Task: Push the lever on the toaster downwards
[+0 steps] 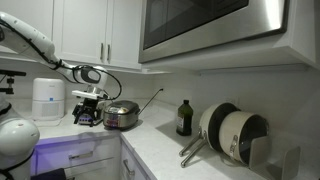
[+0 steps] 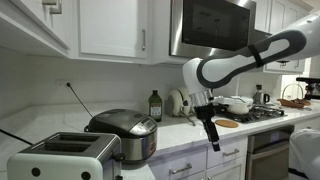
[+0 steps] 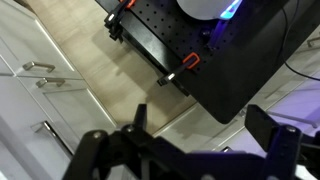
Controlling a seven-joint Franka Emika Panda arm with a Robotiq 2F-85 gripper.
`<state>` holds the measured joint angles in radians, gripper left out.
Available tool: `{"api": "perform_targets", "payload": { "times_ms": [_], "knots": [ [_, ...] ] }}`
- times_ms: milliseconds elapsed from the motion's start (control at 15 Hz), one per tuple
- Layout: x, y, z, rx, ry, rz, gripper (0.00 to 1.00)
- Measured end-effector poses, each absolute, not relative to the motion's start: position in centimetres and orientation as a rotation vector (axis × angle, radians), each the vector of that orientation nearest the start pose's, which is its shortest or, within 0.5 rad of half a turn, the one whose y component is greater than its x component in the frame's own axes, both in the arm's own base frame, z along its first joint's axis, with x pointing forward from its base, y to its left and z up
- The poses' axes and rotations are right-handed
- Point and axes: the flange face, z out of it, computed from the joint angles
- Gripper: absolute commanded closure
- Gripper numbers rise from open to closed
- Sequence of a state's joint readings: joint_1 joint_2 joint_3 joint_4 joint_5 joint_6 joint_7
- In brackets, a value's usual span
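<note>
Approach step; contact not yet made. My claw (image 2: 211,131) hung open at centre-right, beyond the table (image 2: 178,130) edge. The toaster (image 2: 62,156) sat lower left, well apart. Next move: cross over and descend onto its lever.

white jointed arm (image 2: 250,58), black fingers (image 3: 262,125)

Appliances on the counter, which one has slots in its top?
The toaster, the boxy silver one with two slots on top. The steel pot beside it is round and lidded; the white appliance is a tall cylinder.
</note>
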<state>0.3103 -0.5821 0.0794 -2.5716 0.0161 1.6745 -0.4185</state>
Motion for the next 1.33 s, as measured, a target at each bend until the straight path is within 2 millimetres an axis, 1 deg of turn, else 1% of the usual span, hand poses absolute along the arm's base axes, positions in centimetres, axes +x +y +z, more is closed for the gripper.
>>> {"api": "perform_targets", "payload": {
  "times_ms": [200,467,667,1000,1333],
  "knots": [
    [29.3,14.3,43.7,-2.835,-1.254,0.348,0.00],
    [27.8,15.2,43.9,-2.788,-1.261,0.085,0.00],
    [26.9,15.9,44.4,-2.764,-1.288,-0.044,0.00],
    [26.6,17.6,46.4,-2.706,-1.312,-0.257,0.00],
    [26.9,19.5,47.6,-2.654,-1.316,-0.461,0.00]
  ]
}}
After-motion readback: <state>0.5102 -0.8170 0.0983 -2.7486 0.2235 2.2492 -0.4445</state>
